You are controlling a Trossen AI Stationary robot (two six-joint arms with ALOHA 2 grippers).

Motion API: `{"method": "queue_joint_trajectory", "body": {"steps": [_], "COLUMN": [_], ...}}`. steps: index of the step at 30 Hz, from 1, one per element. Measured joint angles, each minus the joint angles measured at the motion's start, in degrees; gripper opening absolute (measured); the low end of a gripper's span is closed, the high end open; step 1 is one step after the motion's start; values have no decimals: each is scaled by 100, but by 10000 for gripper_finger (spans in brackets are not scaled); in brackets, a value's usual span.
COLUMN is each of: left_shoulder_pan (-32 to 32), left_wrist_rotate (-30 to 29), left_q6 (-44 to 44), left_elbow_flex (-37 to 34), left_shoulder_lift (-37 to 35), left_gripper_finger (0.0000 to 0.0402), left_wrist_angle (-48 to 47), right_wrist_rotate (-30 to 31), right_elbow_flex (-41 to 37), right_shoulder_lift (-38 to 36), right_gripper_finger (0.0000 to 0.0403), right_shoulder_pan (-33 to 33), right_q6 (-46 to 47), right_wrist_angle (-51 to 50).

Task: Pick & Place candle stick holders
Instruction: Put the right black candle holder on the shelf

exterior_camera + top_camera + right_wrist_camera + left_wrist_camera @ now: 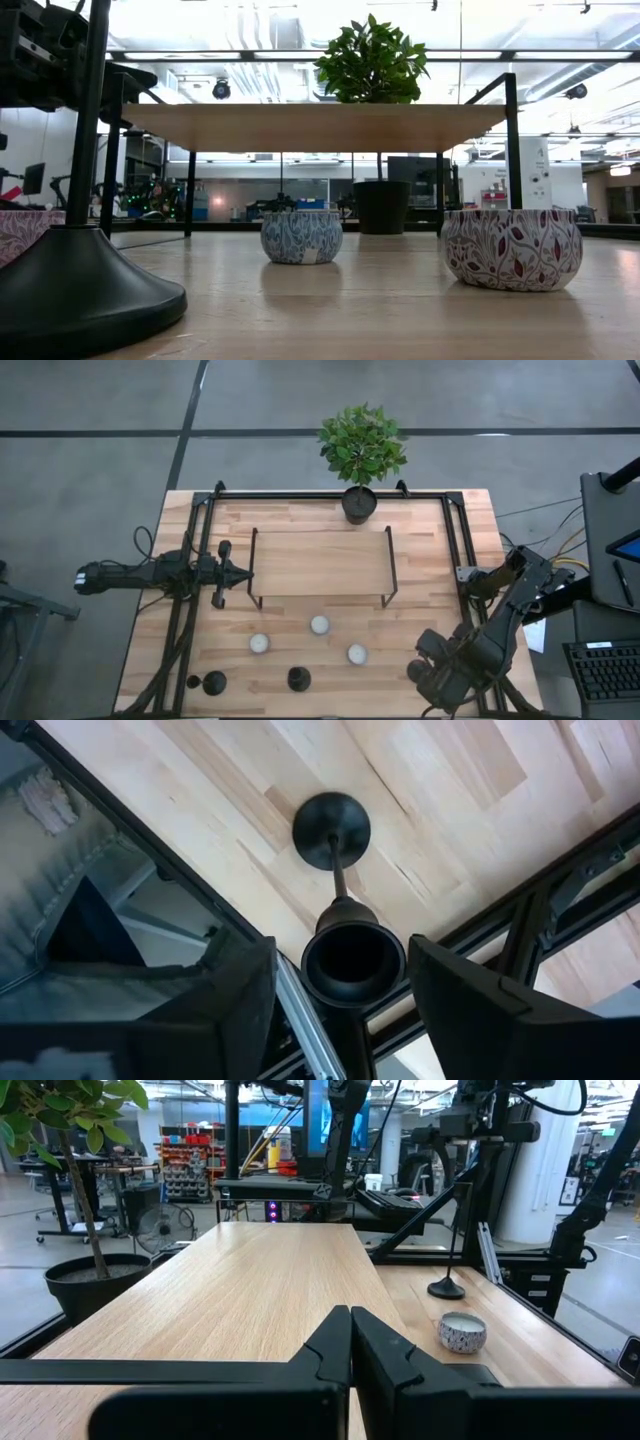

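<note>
A black candle stick holder stands upright on its disc base [331, 823] near the table's front right. Its cup [353, 960] is between the open fingers of my right gripper [345, 995], which comes from above; a gap shows on at least one side. The arm partly hides this holder in the high view, where my right gripper [432, 670] shows. Two more holders [213, 682] [298, 678] stand at the front edge; one [70, 290] is close to the low camera. My left gripper [238, 572] is shut and empty at the left end of the raised shelf [320, 563].
Three white tealight candles [259, 643] [319, 624] [357, 654] sit on the table in front of the shelf. A black plant pot [359, 503] with a green plant stands at the far edge. Black frame rails [462, 550] run along both sides of the table.
</note>
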Motion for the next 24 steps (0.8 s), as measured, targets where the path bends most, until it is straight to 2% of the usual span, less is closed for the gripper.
{"method": "queue_joint_trajectory", "body": {"steps": [20, 24], "left_shoulder_pan": [0, 0], "left_wrist_rotate": [1, 0], "left_q6": [0, -2], "left_elbow_flex": [-1, 0], "left_shoulder_lift": [0, 0], "left_gripper_finger": [10, 10], "left_wrist_angle": [2, 2], "right_wrist_rotate": [-31, -98], "right_elbow_flex": [-160, -160], "right_shoulder_lift": [-1, -2], "right_gripper_finger": [146, 144], "right_shoulder_pan": [0, 0], "right_q6": [-141, -148], "right_wrist_angle": [38, 37]}}
